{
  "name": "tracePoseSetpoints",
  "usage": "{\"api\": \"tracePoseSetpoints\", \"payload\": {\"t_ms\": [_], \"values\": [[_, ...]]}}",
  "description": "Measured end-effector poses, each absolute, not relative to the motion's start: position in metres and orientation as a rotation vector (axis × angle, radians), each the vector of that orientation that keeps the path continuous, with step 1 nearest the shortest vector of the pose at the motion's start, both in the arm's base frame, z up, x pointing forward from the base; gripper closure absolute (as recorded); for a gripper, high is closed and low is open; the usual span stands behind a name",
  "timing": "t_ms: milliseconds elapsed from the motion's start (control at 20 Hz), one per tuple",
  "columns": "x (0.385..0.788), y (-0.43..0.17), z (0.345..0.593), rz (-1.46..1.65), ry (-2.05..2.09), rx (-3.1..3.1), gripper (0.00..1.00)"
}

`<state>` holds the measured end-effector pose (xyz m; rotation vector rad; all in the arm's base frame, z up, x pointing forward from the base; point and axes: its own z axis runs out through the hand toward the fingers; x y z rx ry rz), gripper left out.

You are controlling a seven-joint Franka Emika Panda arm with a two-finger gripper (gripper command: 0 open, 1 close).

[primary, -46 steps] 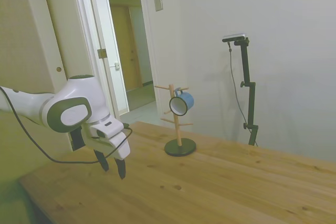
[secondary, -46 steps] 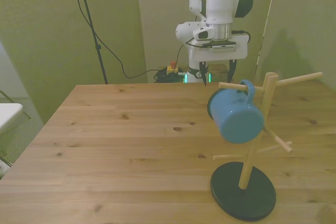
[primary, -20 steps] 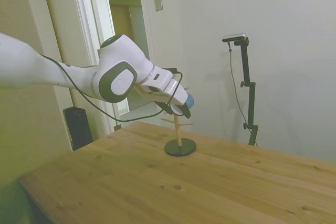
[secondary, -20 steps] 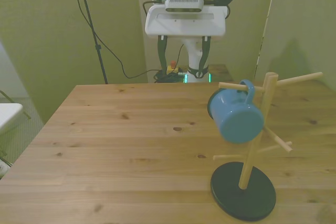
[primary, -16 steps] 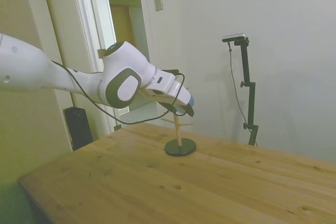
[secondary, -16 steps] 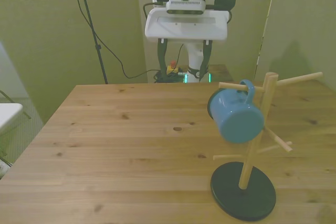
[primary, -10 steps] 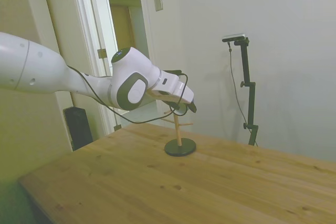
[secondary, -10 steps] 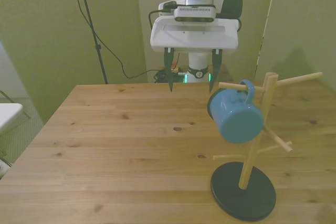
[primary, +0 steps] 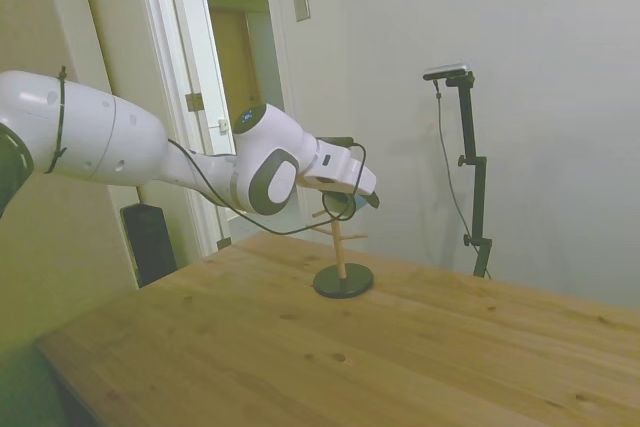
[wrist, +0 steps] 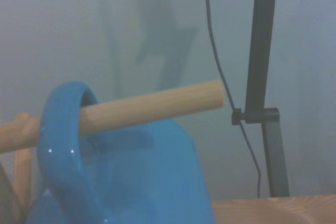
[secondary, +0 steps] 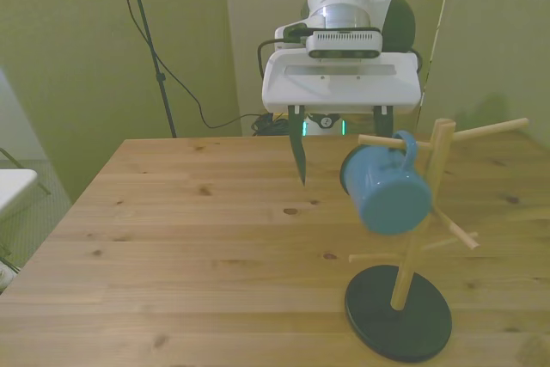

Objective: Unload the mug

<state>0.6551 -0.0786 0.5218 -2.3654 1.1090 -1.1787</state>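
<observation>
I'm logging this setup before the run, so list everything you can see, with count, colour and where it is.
mug: one, blue, hanging by its handle on an upper peg of the rack, toward the front view's right.
mug rack: one, light wood with a black round base, standing on the table.
table: one, pale wood planks.
doorway: one, white frame, open, behind the table in the side view.
arm: one, white.
claw: one, white body with dark fingers, open, close behind the mug.

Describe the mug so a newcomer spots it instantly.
On the wooden table stands a peg rack with a black round base. The mug hangs by its loop handle on an upper peg: the only blue thing there.
</observation>
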Motion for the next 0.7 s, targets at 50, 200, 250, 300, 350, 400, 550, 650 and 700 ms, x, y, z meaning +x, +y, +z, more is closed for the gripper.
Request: {"api": "tracePoseSetpoints", "payload": {"t_ms": [50, 200, 250, 300, 350, 400, 550, 650, 700], "values": [[0.658, -0.078, 0.520, -1.187, 1.103, -2.361, 0.00], [0.666, -0.077, 0.515, -1.204, 1.096, -2.349, 0.00], [0.668, -0.077, 0.515, -1.206, 1.096, -2.348, 1.00], [0.670, -0.078, 0.515, -1.208, 1.096, -2.347, 1.00], [0.672, -0.078, 0.514, -1.209, 1.095, -2.346, 1.00], [0.673, -0.078, 0.514, -1.209, 1.095, -2.346, 1.00], [0.674, -0.077, 0.513, -1.205, 1.093, -2.346, 1.00], [0.674, -0.077, 0.513, -1.200, 1.088, -2.344, 1.00], [0.674, -0.077, 0.513, -1.198, 1.087, -2.342, 1.00]]}}
